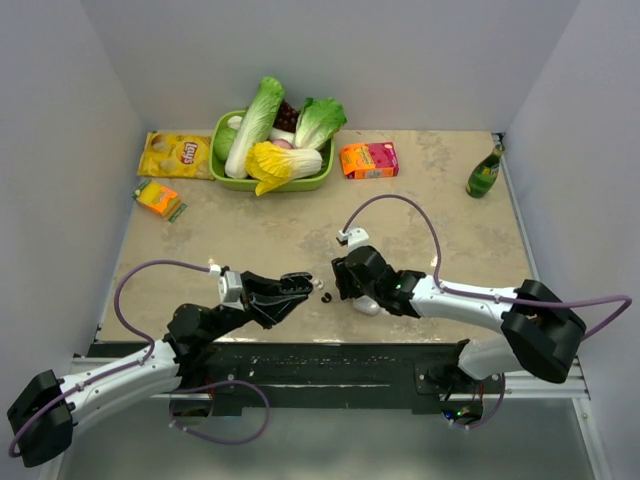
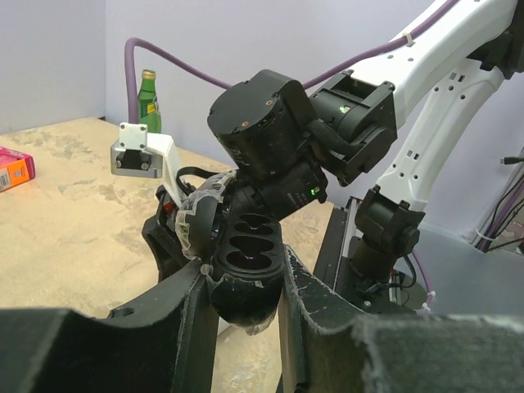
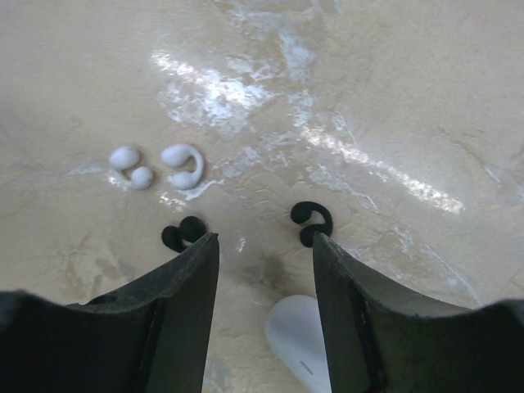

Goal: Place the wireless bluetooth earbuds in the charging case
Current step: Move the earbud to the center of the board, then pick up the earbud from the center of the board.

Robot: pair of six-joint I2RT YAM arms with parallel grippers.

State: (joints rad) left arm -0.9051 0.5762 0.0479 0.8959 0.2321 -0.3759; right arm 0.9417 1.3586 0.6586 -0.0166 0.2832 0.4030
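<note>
Two white earbuds lie side by side on the table, ahead and left of my right gripper. That gripper is open and empty, hovering low over the table. The white charging case lies closed on the table between its fingers, near their base; it also shows in the top view under the right wrist. Two black earbuds lie at the fingertips. My left gripper is shut on an open black case with two empty sockets, held up close to the right wrist.
A green basket of vegetables stands at the back. A yellow chip bag and a small orange pack lie at the back left. A pink-orange box and a green bottle are at the back right.
</note>
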